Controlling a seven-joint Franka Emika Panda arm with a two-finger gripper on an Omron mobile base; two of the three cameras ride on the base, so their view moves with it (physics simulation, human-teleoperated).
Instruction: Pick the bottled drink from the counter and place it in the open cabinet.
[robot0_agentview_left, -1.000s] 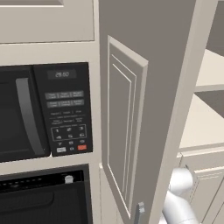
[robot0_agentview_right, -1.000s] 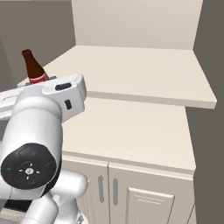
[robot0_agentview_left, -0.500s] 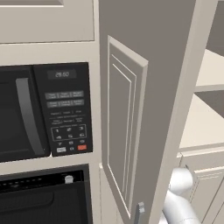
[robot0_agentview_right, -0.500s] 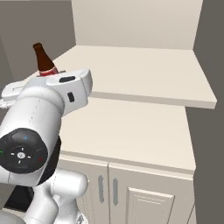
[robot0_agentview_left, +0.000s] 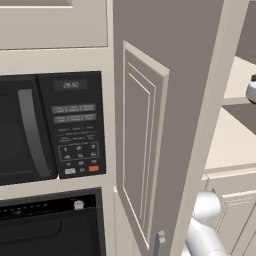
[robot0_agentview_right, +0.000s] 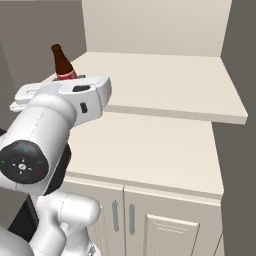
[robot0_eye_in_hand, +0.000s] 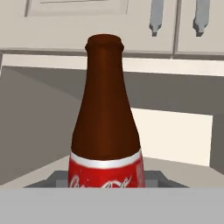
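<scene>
Right now the cabinet (robot0_agentview_left: 165, 75) takes the centre of the left base view, its panel door (robot0_agentview_left: 142, 145) swung open toward the camera, a metal handle (robot0_agentview_left: 159, 242) at the door's lower edge. Microwave (robot0_agentview_left: 50, 127) sits mid left in that view, oven (robot0_agentview_left: 50, 225) below it at lower left. In the right base view a pale shelf (robot0_agentview_right: 200, 85) spans the upper half and a second pale shelf or counter surface (robot0_agentview_right: 160, 150) lies under it across the middle, with two-door fronts (robot0_agentview_right: 165, 225) at the bottom. Arm (robot0_agentview_right: 45, 135) covers the left side of the right base view, hand reaching to the upper left. Bottle (robot0_agentview_right: 62, 63) is held upright in the air there, in front of the shelf's left end, neck and red label poking above the hand. Gripper (robot0_eye_in_hand: 106, 178) is clamped on the bottle low down; hand view has the bottle dead centre, label at the bottom.
</scene>
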